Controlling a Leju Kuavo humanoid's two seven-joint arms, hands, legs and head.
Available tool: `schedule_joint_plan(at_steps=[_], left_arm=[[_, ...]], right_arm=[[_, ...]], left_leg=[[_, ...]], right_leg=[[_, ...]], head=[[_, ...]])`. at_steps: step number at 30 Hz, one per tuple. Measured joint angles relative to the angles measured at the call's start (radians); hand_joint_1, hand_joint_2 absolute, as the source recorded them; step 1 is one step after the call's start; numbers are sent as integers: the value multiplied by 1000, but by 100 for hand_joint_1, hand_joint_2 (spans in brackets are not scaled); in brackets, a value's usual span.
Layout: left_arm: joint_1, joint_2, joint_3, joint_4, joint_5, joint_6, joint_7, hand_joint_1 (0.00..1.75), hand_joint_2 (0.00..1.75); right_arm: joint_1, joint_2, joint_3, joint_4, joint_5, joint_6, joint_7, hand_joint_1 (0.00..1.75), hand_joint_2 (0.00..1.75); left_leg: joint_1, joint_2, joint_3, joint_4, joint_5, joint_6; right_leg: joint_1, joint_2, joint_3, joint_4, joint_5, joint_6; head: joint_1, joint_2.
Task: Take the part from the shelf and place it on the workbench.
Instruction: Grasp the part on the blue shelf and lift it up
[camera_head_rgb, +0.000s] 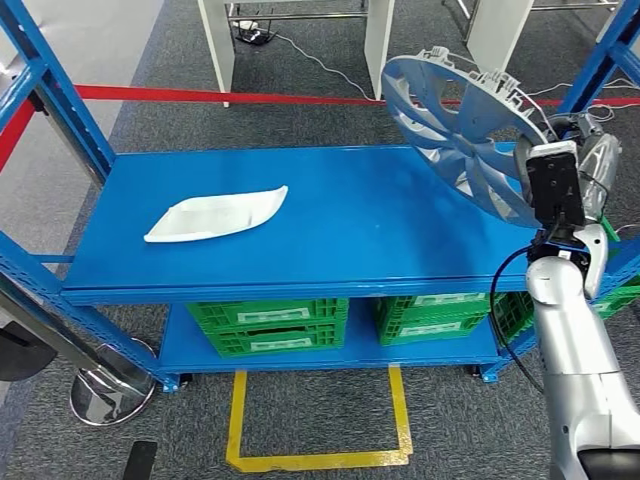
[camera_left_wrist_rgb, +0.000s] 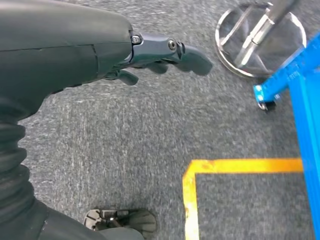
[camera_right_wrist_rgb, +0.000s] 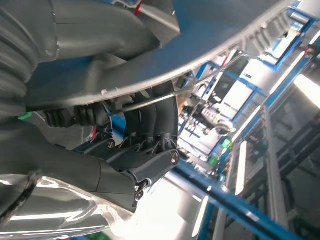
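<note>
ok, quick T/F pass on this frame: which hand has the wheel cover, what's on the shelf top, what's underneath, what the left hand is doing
1. The right hand grips the silver wheel cover by its rim. True.
2. The wheel cover lies flat on the blue shelf. False: it is held tilted, above the shelf's right end.
3. A white curved part lies on the shelf top. True.
4. The crates under the shelf top are red. False: they are green.
5. The left hand holds a part. False: it holds nothing, hanging over grey carpet.
</note>
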Motion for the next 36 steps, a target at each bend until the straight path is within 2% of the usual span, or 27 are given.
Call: schedule_joint_plan(at_steps=[2, 3, 4, 6, 7, 8, 9, 11, 12, 13, 14, 16, 18, 20, 22, 23, 24, 25, 27, 28, 29, 32, 33, 34, 36], left_arm=[[0, -1, 0, 0, 0, 1, 0, 0, 175], [0, -1, -1, 0, 0, 1, 0, 0, 175], [-1, -2, -1, 0, 0, 1, 0, 0, 175], [-2, -2, -1, 0, 0, 2, 0, 0, 175], [-2, -3, -1, 1, 1, 1, 0, 0, 175], [-1, -4, 0, 2, 2, 1, 1, 0, 175], [-1, -4, 0, 3, 3, 2, 2, 0, 175], [-1, -5, 0, 4, 9, 2, 5, 0, 175], [-2, -5, 0, 5, 12, 4, 6, 0, 175], [-2, -5, 1, 5, 15, 5, 9, 0, 175], [-1, -5, 1, 5, 19, 7, 12, 0, 175], [0, -5, 2, 5, 27, 10, 19, 0, 175], [1, -5, 5, 5, 32, 13, 23, 0, 175], [1, -4, 6, 5, 33, 15, 24, 0, 175], [1, -5, 7, 5, 33, 16, 24, 0, 175], [2, -5, 7, 5, 33, 16, 24, 0, 175], [2, -5, 7, 5, 33, 16, 24, 0, 175], [2, -5, 7, 5, 34, 16, 24, 0, 175], [1, -5, 8, 5, 36, 16, 24, 0, 175], [1, -4, 8, 5, 38, 16, 25, 0, 175], [1, -4, 9, 5, 41, 16, 27, 0, 175], [2, -6, 16, 5, 48, 17, 33, 0, 175], [2, -6, 19, 5, 51, 18, 35, 0, 175], [3, -7, 21, 5, 53, 19, 35, 0, 175], [2, -8, 25, 5, 57, 20, 35, 0, 175]], right_arm=[[-6, 0, -1, 1, -4, 2, 0, 175, 175], [-10, 0, -1, 1, -8, 2, -1, 175, 175], [-14, 0, -2, 2, -14, 2, -2, 175, 175], [-24, 0, -3, 4, -32, 3, -6, 175, 175], [-29, 0, -3, 5, -44, 6, -8, 175, 175], [-35, 0, -4, 6, -58, 11, -9, 175, 175], [-43, 0, -4, 7, -74, 19, -10, 175, 175], [-70, 1, -4, 8, -104, 35, -10, 175, 175], [-85, 2, -4, 7, -117, 39, -10, 175, 175], [-99, 3, -3, 6, -130, 42, -10, 175, 175], [-110, 5, -3, 4, -142, 44, -10, 175, 175], [-124, 9, -3, 1, -162, 45, -10, 175, 175], [-132, 14, -4, -3, -173, 46, -10, 175, 175], [-140, 18, -4, -8, -178, 46, -10, 175, 175], [-144, 22, -4, -10, -180, 46, -10, 175, 175], [-145, 24, -3, -10, -180, 46, -10, 175, 175], [-145, 25, -3, -11, -181, 46, -10, 175, 175], [-145, 26, -3, -11, -182, 46, -10, 175, 175], [-146, 28, -3, -14, -191, 46, -13, 175, 175], [-147, 28, -3, -16, -200, 46, -15, 175, 175], [-148, 29, -4, -20, -213, 46, -17, 175, 175], [-149, 30, -6, -34, -264, 57, -16, 175, 175], [-149, 30, -8, -39, -285, 65, -15, 175, 175], [-150, 30, -9, -43, -304, 73, -13, 175, 175], [-149, 31, -13, -48, -336, 86, -11, 175, 175]], left_leg=[[4, -1, 3, -11, 3, 4], [8, -1, 6, -17, 6, 7], [11, -1, 8, -21, 8, 10], [11, -1, 8, -21, 8, 12], [11, -1, 8, -21, 8, 13], [11, -1, 8, -20, 7, 13], [11, -1, 9, -19, 6, 12], [12, -1, 9, -14, 1, 7], [10, -2, 7, -9, -2, 3], [8, -2, 4, -5, -3, -2], [6, -3, 0, -1, -3, -7], [5, -3, -5, 3, -2, -14], [6, -2, -13, 25, -20, -24], [8, 0, -51, 116, -74, -34], [10, 1, -108, 247, -130, -38], [11, 1, -125, 285, -137, -37], [10, 1, -126, 288, -126, -35], [10, 1, -110, 253, -98, -30], [7, 0, -48, 121, -29, -15], [4, 0, -22, 65, -7, -9], [2, -1, -7, 30, 1, -4], [3, 0, -5, 6, 0, 3], [5, 0, -5, 0, 4, 7], [7, 1, -5, -6, 10, 11], [9, 2, -9, -10, 18, 18]], right_leg=[[-1, -3, -3, 1, -6, 11], [-1, -3, -13, 18, -20, 15], [-1, -4, -33, 58, -43, 19], [-3, -4, -97, 189, -103, 24], [-3, -4, -126, 247, -120, 26], [-4, -4, -142, 274, -119, 29], [-6, -4, -139, 261, -98, 30], [-9, -5, -87, 143, -28, 31], [-9, -5, -55, 80, -4, 31], [-9, -5, -31, 36, 8, 28], [-7, -4, -20, 15, 8, 24], [-7, -2, -18, 13, 3, 12], [-9, -3, -17, 12, 5, 1], [-11, -5, -14, 11, 5, -9], [-9, -5, -14, 11, 4, -12], [-7, -5, -13, 11, 4, -12], [-6, -4, -13, 11, 4, -13], [-4, -3, -11, 11, 4, -13], [-1, -2, -9, 11, 4, -12], [1, -2, -10, 12, 5, -10], [2, -2, -12, 12, 6, -7], [2, -3, -21, 12, 9, 6], [1, -3, -27, 19, -1, 11], [1, -3, -38, 44, -22, 15], [0, -3, -79, 150, -91, 21]], head=[[0, 0], [2, 0], [4, 0], [7, 0], [8, 0], [8, 0], [9, 0], [9, 0], [9, 0], [9, 0], [9, 0], [8, 0], [6, 0], [3, 0], [3, 0], [2, 0], [2, 0], [2, 0], [3, 0], [3, 0], [3, 0], [3, 0], [4, 0], [6, 0], [8, 0]])
